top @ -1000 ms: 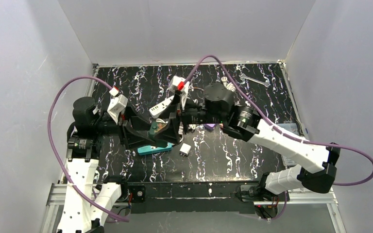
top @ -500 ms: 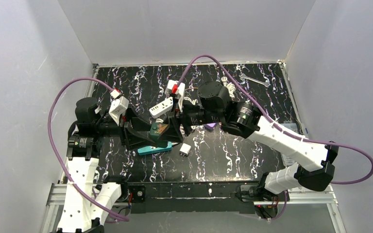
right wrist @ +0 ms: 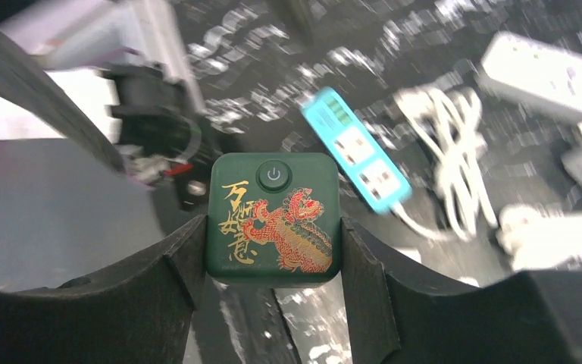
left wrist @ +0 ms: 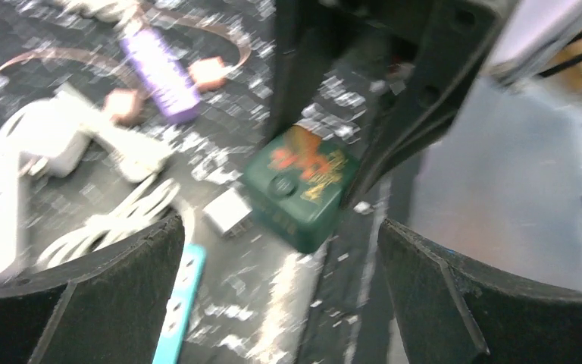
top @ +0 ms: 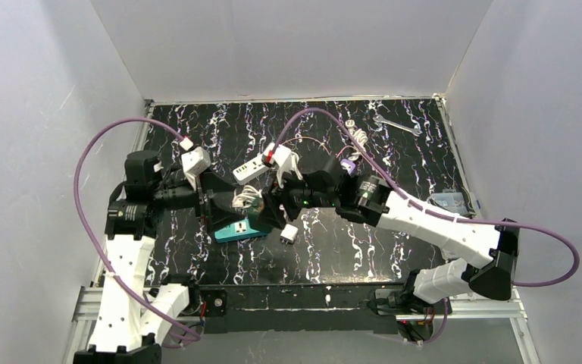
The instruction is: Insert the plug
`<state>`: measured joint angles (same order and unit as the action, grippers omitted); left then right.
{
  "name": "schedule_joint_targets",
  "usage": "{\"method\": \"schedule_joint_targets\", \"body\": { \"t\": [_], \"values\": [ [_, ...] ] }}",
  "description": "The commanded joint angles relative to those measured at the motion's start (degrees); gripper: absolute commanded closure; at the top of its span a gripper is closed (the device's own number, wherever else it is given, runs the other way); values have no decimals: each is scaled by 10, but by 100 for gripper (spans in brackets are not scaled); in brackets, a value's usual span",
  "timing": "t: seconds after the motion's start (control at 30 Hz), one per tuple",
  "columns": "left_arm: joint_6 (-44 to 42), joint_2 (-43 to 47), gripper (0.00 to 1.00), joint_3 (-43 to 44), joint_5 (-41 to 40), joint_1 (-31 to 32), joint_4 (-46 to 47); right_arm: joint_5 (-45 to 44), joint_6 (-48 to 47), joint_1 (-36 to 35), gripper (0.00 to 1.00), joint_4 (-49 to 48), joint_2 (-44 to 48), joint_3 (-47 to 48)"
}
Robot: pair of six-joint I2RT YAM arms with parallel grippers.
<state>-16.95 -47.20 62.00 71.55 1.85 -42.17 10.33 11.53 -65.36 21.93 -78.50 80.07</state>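
Observation:
The plug (right wrist: 273, 220) is a dark green square block with a red-and-gold dragon and a power button. My right gripper (right wrist: 273, 235) is shut on it, one finger on each side. From above, the plug (top: 247, 222) hangs just over the teal power strip (top: 231, 233). The strip's sockets (right wrist: 356, 148) show beyond the plug in the right wrist view. My left gripper (left wrist: 280, 235) is open and empty, just short of the plug (left wrist: 299, 189). In the top view the left gripper (top: 223, 208) faces the right gripper (top: 264, 216) at close range.
A small white adapter (top: 289, 233) lies right of the teal strip. A white power strip (top: 251, 171) and a coiled white cable (top: 246, 199) lie behind it. Further back are a purple piece (top: 348, 163) and a wrench (top: 396, 125). A clear box (top: 449, 201) sits at the right edge.
The left gripper stayed open and empty and moved slightly to the right. The right gripper closed on the plug and carried it down toward the teal strip.

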Motion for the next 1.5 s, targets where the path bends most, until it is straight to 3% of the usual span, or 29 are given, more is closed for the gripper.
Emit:
{"method": "schedule_joint_targets", "body": {
  "t": [0.0, 0.2, 0.43, 0.57, 1.03, 1.27, 1.47],
  "values": [
    [-160, -51, 2, -4, -226, -1, -70, -211, 64, -5, 99, -65, 47, -99],
    [-231, -112, 3, -62, -383, -6, -30, -441, 150, -72, 99, -127, 3, -156],
    [-218, -156, 6, -125, -483, -18, 86, -571, 166, -135, 99, -199, -99, -147],
    [-204, -191, 9, -138, -507, -41, 121, -588, 142, -162, 99, -297, -131, -175],
    [-209, -267, 11, -213, -522, -41, 246, -636, 178, -161, 99, -304, -199, -141],
    [-212, -283, 13, -209, -488, -41, 232, -653, 203, -154, 99, -310, -213, -142],
    [-251, -269, 20, -222, -457, -41, 174, -617, 249, -127, 99, -304, -214, -147]
  ]
}}
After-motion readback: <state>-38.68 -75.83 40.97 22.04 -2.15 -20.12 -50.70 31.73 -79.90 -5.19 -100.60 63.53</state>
